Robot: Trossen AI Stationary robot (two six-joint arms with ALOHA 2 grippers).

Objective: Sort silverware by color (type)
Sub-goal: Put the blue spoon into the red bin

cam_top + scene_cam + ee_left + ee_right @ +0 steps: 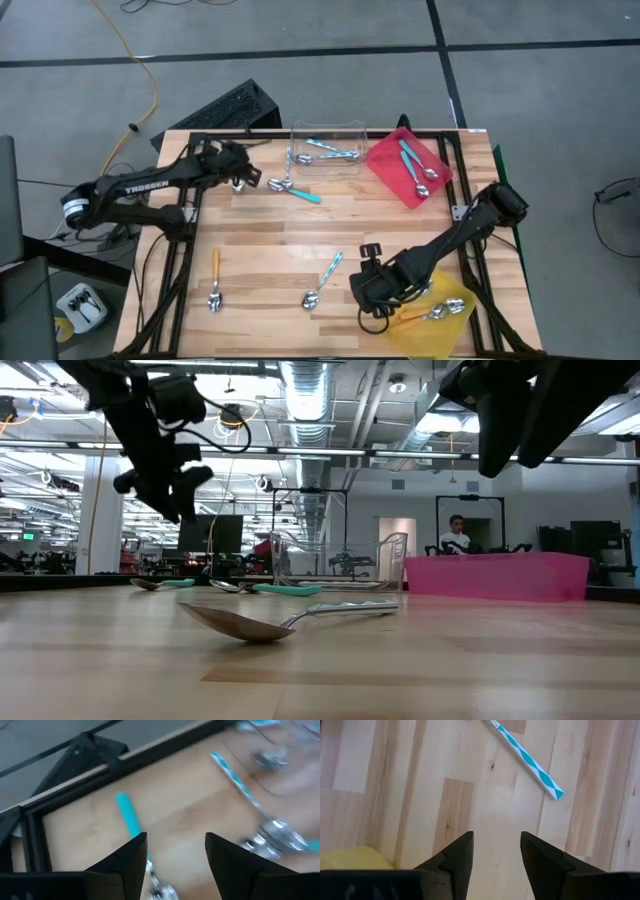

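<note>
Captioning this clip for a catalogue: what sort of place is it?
Probably a robotics lab in an open industrial hall: exposed ceiling ducts, a person at a desk behind, and a framed wooden table.

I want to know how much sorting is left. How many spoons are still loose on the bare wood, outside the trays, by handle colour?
Orange handle: 1, the orange spoon near the front left.
Solid teal handle: 2, the teal spoons by the left gripper.
Light blue patterned handle: 2, the front patterned spoon and the back patterned spoon.
Total: 5
</note>
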